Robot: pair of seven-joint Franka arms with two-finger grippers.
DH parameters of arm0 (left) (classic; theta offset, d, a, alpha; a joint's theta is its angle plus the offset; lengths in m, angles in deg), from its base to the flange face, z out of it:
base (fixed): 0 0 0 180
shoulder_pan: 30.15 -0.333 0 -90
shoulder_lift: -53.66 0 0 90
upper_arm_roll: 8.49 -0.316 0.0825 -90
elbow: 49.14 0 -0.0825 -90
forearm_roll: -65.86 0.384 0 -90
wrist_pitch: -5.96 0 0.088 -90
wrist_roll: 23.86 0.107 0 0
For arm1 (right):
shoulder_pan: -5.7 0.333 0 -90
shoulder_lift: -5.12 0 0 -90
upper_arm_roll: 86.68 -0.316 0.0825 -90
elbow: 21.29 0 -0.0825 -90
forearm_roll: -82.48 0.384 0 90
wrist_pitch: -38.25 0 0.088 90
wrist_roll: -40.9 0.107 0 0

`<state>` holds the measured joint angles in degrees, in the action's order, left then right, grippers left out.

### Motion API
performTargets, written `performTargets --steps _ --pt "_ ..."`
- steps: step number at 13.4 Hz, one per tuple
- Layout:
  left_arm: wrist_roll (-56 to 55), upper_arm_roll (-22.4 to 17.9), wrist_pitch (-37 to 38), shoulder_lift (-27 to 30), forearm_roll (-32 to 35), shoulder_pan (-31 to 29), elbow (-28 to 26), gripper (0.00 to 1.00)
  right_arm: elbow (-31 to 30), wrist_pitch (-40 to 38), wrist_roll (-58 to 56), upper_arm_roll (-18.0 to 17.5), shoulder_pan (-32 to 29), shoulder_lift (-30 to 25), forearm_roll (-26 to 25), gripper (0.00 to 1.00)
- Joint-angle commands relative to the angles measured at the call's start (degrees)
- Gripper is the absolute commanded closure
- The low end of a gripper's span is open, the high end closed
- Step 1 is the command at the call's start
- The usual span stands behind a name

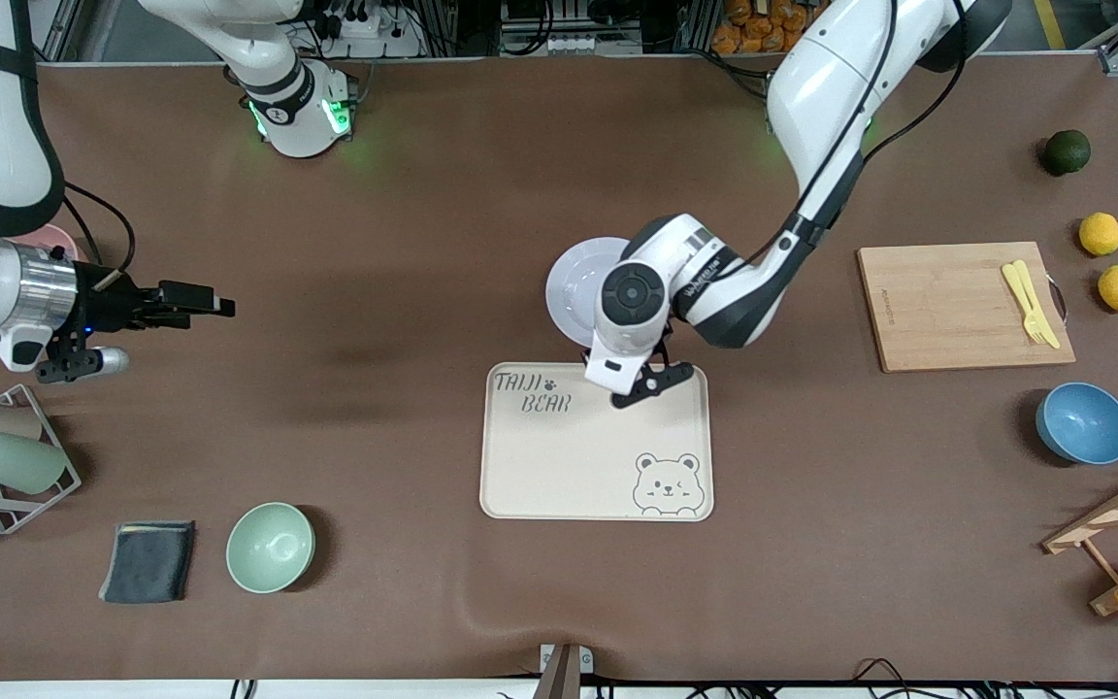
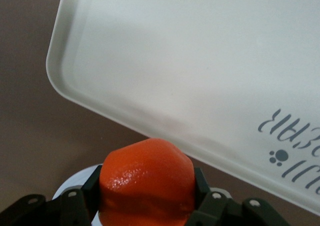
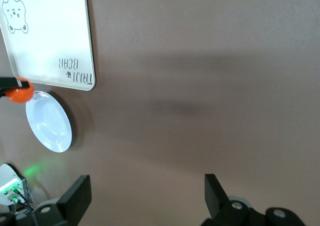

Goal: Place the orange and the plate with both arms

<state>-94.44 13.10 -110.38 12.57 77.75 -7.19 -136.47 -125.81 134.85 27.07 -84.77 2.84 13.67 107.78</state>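
The glossy red-orange orange (image 2: pixel 146 171) is clamped between the black fingers of my left gripper (image 2: pixel 147 188), which is shut on it. It hangs over the strip of table between the plate (image 1: pixel 578 282) and the rim of the cream bear tray (image 1: pixel 598 456). In the front view the left gripper (image 1: pixel 653 381) hides the orange, and the arm covers part of the pale round plate. The right wrist view shows the orange (image 3: pixel 21 92) beside the plate (image 3: pixel 49 122) and the tray (image 3: pixel 50 36). My right gripper (image 1: pixel 214 304) waits open and empty over bare table toward the right arm's end.
Toward the left arm's end are a wooden cutting board (image 1: pixel 947 306) with yellow cutlery, two yellow fruits (image 1: pixel 1100 234), a dark green fruit (image 1: pixel 1066 151), a blue bowl (image 1: pixel 1083 423) and a wooden rack (image 1: pixel 1117 524). Toward the right arm's end stand a mint bowl (image 1: pixel 270 547), a dark cloth (image 1: pixel 148 560) and a cup rack (image 1: pixel 6 456).
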Motion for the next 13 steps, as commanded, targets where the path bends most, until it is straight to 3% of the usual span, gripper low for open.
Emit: performTargets --steps 1,6,7,8,9,10,13 --pt "-4.6 1.5 1.1 2.9 -0.5 0.2 -3.9 1.00 -4.1 1.2 0.7 0.1 0.6 -0.9 5.7 0.00" --pt "-12.5 1.8 1.2 1.4 -0.8 2.7 -4.9 1.00 -13.3 8.3 0.7 0.0 4.2 -0.8 20.9 0.00" --pt "-13.0 1.8 1.2 1.4 -0.9 2.9 -5.6 0.90 -15.6 10.3 0.3 0.0 5.7 -0.7 25.4 0.00" --pt "-13.4 1.8 1.2 1.4 -0.9 3.1 -5.7 0.60 -17.1 12.8 0.1 0.0 7.7 -0.6 27.9 0.00" --pt "-14.5 1.8 1.3 1.4 -0.8 3.2 -5.7 0.09 -18.3 14.6 0.1 0.0 9.6 -0.5 30.4 0.00" --pt "-15.9 1.8 1.3 1.4 -0.8 4.0 -5.7 0.00 -19.6 16.1 -0.2 0.0 11.3 -0.1 33.8 0.00" --pt "-16.2 1.8 3.1 2.0 -0.8 4.4 -5.3 0.00 -23.4 18.0 -11.2 0.0 14.4 3.0 49.4 0.00"
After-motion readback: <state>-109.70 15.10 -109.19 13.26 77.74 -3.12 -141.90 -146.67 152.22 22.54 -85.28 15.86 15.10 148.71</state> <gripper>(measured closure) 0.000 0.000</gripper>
